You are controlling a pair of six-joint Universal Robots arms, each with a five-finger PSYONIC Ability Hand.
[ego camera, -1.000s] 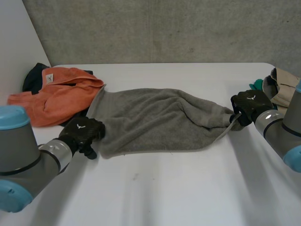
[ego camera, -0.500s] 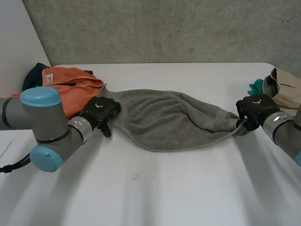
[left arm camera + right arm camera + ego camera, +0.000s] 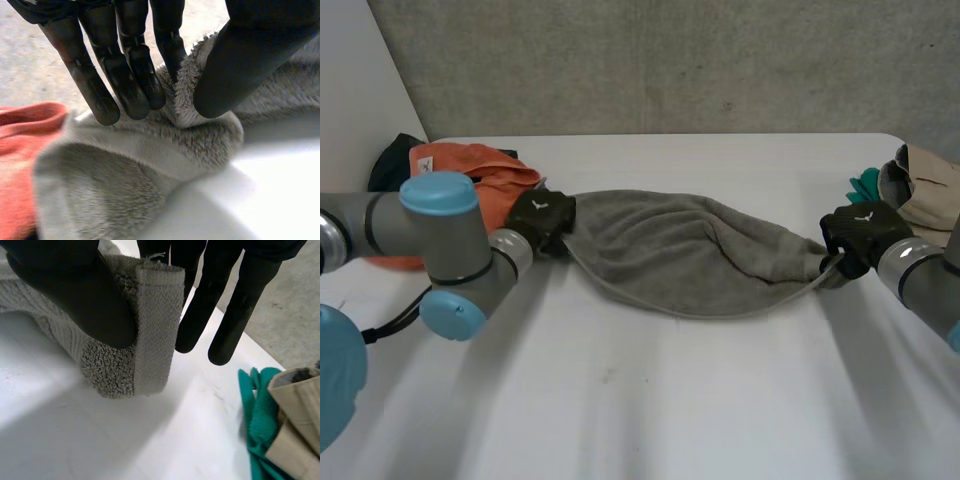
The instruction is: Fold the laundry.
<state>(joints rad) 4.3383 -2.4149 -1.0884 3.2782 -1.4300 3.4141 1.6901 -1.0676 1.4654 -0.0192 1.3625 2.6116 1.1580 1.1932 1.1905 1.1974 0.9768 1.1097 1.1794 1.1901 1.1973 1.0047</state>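
A grey towel [image 3: 685, 250] is stretched across the middle of the white table [image 3: 650, 400], sagging between both hands. My left hand [image 3: 544, 218] holds its left end; in the left wrist view the towel's edge [image 3: 197, 107] is pinched between the thumb [image 3: 245, 55] and the fingers [image 3: 125, 65]. My right hand [image 3: 858, 233] holds the right end; in the right wrist view the thumb [image 3: 75, 285] presses the hemmed corner [image 3: 150, 320] against the fingers [image 3: 205, 300].
An orange towel [image 3: 470, 175] over a dark garment [image 3: 392, 160] lies at the back left, right behind my left hand. A beige cloth [image 3: 925, 190] and a teal cloth [image 3: 865, 180] sit at the table's right edge near my right hand.
My left hand closed on the towel's front left corner and carried it up toward its back left end. The front edge has drawn in and sags. The right hand held still.
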